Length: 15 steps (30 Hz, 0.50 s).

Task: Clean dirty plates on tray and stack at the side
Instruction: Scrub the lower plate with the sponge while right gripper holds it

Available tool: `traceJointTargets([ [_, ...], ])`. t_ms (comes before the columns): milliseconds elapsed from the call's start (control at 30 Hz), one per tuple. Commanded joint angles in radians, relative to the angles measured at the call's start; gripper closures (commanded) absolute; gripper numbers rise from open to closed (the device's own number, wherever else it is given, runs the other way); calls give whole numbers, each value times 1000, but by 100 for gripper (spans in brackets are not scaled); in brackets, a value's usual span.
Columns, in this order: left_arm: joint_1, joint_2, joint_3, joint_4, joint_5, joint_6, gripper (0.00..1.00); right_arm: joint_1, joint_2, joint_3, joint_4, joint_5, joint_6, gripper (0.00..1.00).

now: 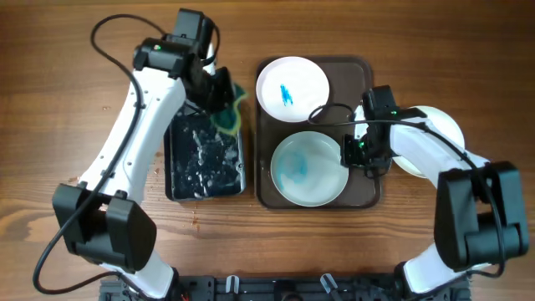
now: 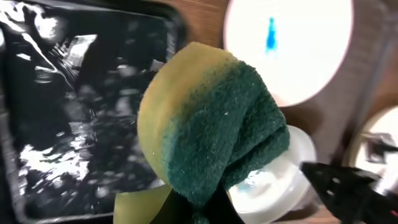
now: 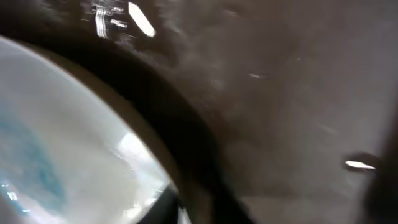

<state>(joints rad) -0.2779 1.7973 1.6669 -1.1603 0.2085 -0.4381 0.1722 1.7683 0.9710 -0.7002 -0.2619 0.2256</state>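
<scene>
The brown tray [image 1: 365,71] holds two white plates. The far plate [image 1: 292,86] has a small blue streak; it also shows in the left wrist view [image 2: 292,50]. The near plate [image 1: 309,170] carries a wet teal smear. My right gripper [image 1: 351,150] is shut on its right rim; the right wrist view shows that rim [image 3: 74,155] against the tray floor [image 3: 298,93]. A third white plate [image 1: 443,125] lies right of the tray, partly under my right arm. My left gripper [image 1: 219,99] is shut on a green-and-yellow sponge [image 1: 229,113] [image 2: 211,124], above the basin's far right corner.
A black basin [image 1: 204,159] of foamy water stands left of the tray, also in the left wrist view [image 2: 74,93]. Bare wooden table [image 1: 67,125] surrounds it. The black arm bases sit along the front edge.
</scene>
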Motion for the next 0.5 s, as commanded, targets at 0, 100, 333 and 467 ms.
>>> traceJointTargets([
  [0,-76,52,14,58,53,-40,96,-2,48,-5,36,57,21,96],
  [100,-146,117,14,109,57,-74,96,-2,48,-5,64,106,65,96],
  [333,-324,358,14,192,132,-154,96,-2,48,-5,55,106,65,96],
  [467,-381,440,14,293,125,-196,96,-2,48,-5,41,105,66,96],
])
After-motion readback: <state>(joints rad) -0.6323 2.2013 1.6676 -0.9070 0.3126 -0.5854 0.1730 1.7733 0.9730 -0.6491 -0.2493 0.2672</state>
